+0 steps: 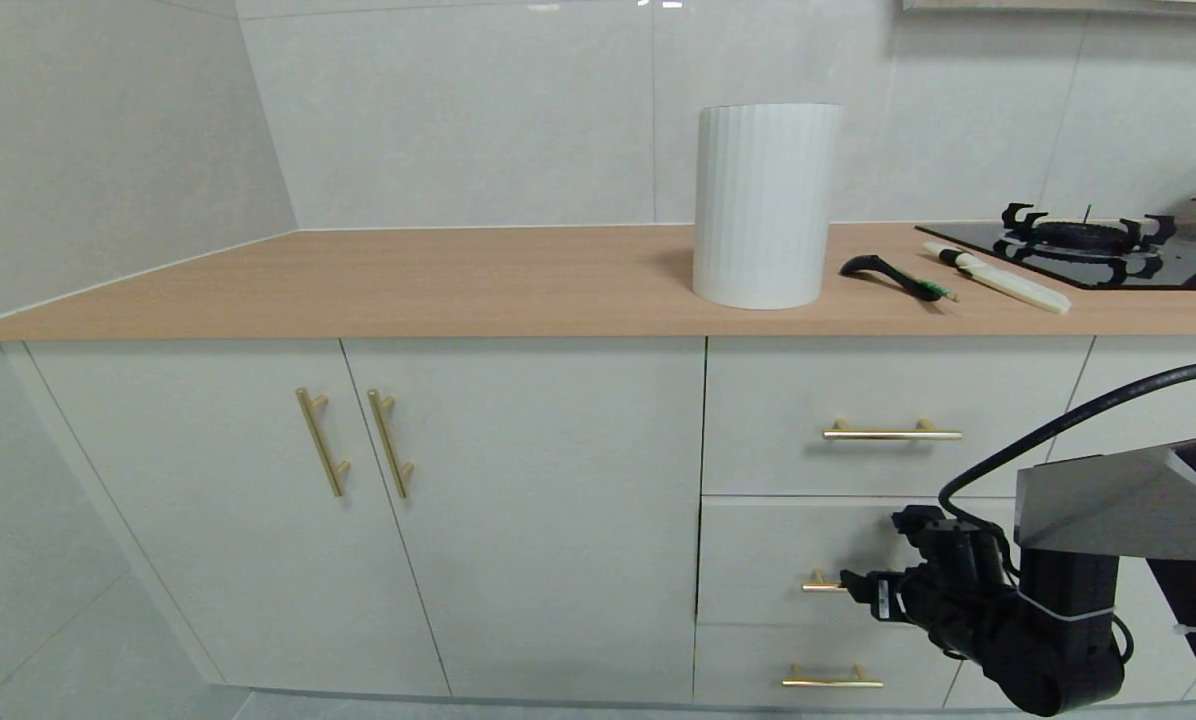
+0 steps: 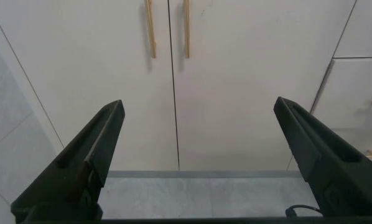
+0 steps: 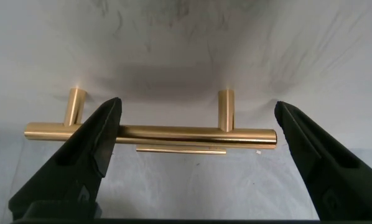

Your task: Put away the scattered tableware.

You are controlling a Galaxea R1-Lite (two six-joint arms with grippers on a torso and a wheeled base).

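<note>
Two utensils, a black-handled tool (image 1: 898,277) and a long white tool (image 1: 998,277), lie upper right on the counter (image 1: 458,280) beside one white ribbed canister (image 1: 766,205). At lower right the right gripper (image 1: 851,583), spread wide, fronts the middle drawer handle (image 3: 152,132), one of three; the left gripper (image 2: 198,155) is likewise released.

Place: a fitted kitchen.
Worktop: a long light-brown wood-grain tabletop (image 1: 408,285) running along the wall.
Wall: large glossy white tiles (image 1: 458,110) behind it.
Cupboards: 2 white cabinet doors (image 1: 518,520) with slim brass bar handles (image 1: 321,442), beside a stack of 3 white drawers (image 1: 788,550).
Cooker: a black glass gas hob (image 1: 1168,275) with black pan supports (image 1: 1078,237), set into the tabletop's right end.
</note>
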